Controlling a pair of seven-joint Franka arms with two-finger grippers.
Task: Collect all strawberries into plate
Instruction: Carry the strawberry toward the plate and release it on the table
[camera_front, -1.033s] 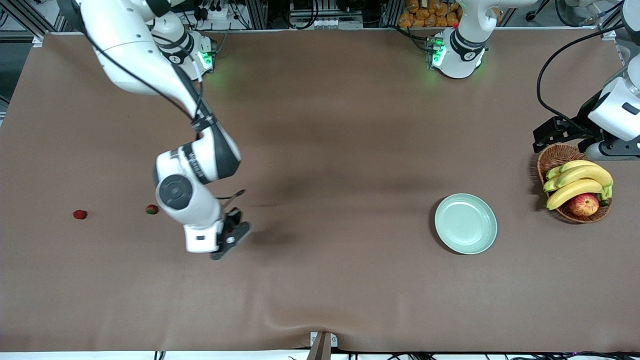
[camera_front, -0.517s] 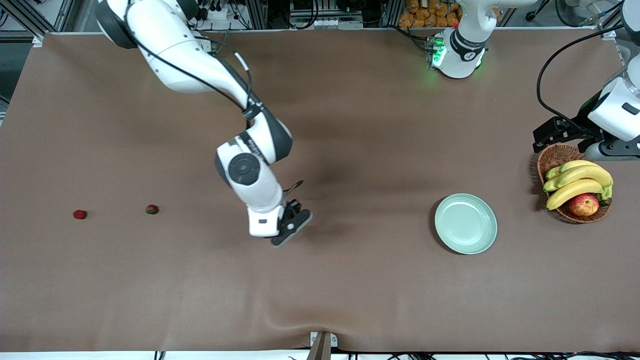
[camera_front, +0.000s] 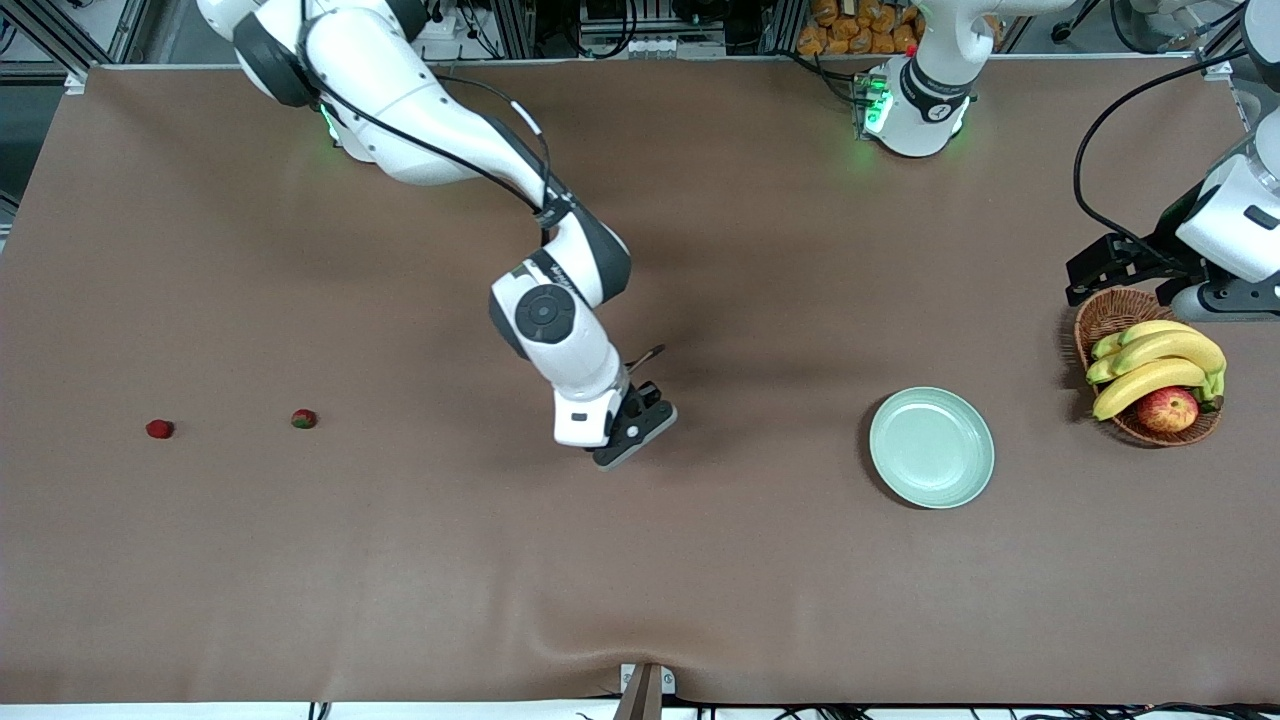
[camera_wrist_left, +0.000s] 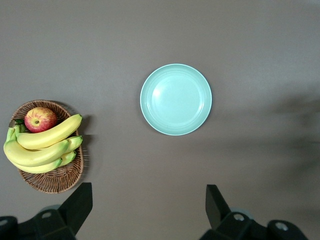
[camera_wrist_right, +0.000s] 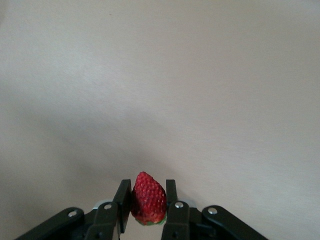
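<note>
While the right gripper (camera_front: 632, 438) hangs over the bare middle of the desk (camera_front: 700, 600) in the front view, its fingers cannot be read there; the plate (camera_front: 931, 447) lies well apart toward the left arm's end and looks empty, and two strawberries (camera_front: 304, 419) (camera_front: 159, 429) lie well apart toward the right arm's end, beside each other with a gap between. A basket (camera_front: 1108, 313) of bananas (camera_front: 1150, 365) and an apple (camera_front: 1167, 409) sits near the plate, closer still to the left arm's end, and the left gripper (camera_front: 1100, 270) waits above the basket's rim. From the left wrist view, the left gripper (camera_wrist_left: 150, 212) shows its fingers (camera_wrist_left: 77, 205) spread apart and empty, with the plate (camera_wrist_left: 175, 99), the basket (camera_wrist_left: 57, 177), the bananas (camera_wrist_left: 42, 145) and the apple (camera_wrist_left: 40, 119) all below it. From the right wrist view, the right gripper (camera_wrist_right: 148, 202) is clenched on a third strawberry (camera_wrist_right: 148, 198), tip pointing away from the palm, over bare desk (camera_wrist_right: 160, 75). The step in hand appears to be carrying this berry to the plate: it would go best kept level with the grip firm, then brought low over the plate's middle before release, since a berry dropped from height could roll off the shallow rim. Nothing lies on the desk between gripper and plate; the basket and the waiting left arm just past it are the only things to stop short of.
</note>
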